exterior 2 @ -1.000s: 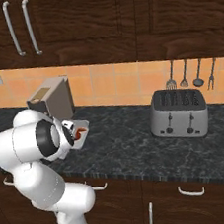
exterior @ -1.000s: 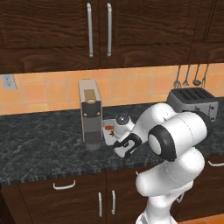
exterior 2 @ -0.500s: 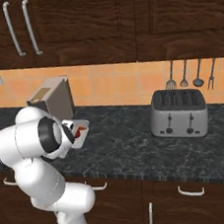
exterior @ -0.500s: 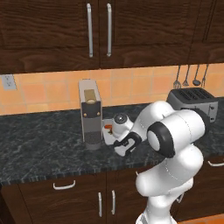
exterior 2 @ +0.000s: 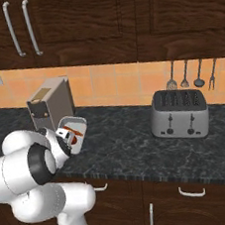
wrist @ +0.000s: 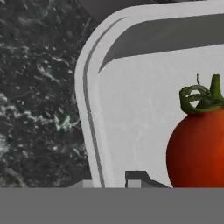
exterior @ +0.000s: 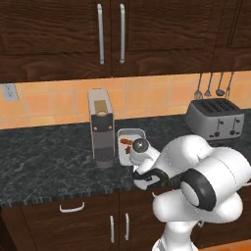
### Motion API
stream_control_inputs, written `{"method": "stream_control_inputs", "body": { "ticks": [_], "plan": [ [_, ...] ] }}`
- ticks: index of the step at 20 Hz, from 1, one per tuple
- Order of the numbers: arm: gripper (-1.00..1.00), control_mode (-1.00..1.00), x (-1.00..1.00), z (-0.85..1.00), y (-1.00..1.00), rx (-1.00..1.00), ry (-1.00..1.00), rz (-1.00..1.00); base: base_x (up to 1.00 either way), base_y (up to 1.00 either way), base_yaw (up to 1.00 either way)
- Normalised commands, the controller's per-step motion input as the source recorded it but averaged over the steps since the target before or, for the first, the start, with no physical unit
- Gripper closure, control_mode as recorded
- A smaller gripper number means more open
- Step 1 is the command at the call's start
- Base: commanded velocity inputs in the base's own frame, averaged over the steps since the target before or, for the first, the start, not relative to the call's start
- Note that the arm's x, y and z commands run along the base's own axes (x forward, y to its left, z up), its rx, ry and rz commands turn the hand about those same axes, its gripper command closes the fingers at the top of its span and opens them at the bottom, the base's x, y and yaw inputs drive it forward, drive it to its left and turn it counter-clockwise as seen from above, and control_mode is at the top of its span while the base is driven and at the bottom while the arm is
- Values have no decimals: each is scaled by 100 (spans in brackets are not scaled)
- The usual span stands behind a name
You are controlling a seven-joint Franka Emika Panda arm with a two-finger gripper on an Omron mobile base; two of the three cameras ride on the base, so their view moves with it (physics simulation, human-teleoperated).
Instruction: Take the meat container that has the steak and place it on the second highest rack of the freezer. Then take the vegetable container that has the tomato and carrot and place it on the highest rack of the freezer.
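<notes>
Jaws pinch the rim of the white tub [wrist: 94,113], one tip on each side of its wall. Inside sits the tomato [wrist: 197,148]. The tub rests on the dark counter [exterior: 44,162] beside the coffee machine [exterior: 100,127].

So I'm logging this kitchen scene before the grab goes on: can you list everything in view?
vegetable container: one, white, on the counter right of the coffee machine
tomato: one, red with a green stem, inside the container
carrot: one, orange-brown, inside the container
coffee machine: one, grey, upright on the counter
toaster: one, silver, on the counter's right side
utensils: four, dark metal, hanging on the wall above the toaster
outlet: one, white, on the wall at left
counter: one, dark marbled
cabinets: dark wood, above and below the counter
arm: one, white, reaching to the container
gripper: one, dark tips, closed astride the container's rim
</notes>
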Motion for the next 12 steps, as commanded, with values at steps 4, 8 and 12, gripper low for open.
{"method": "stream_control_inputs", "body": {
  "ticks": [4,8,12],
  "plan": [
    [100,-100,-48,81,-23,-1,13,0,0,0,0],
    [100,-100,-48,58,-16,-4,16,0,0,0,0],
    [100,-100,-63,22,-13,-4,10,0,0,0,0]
  ]
}}
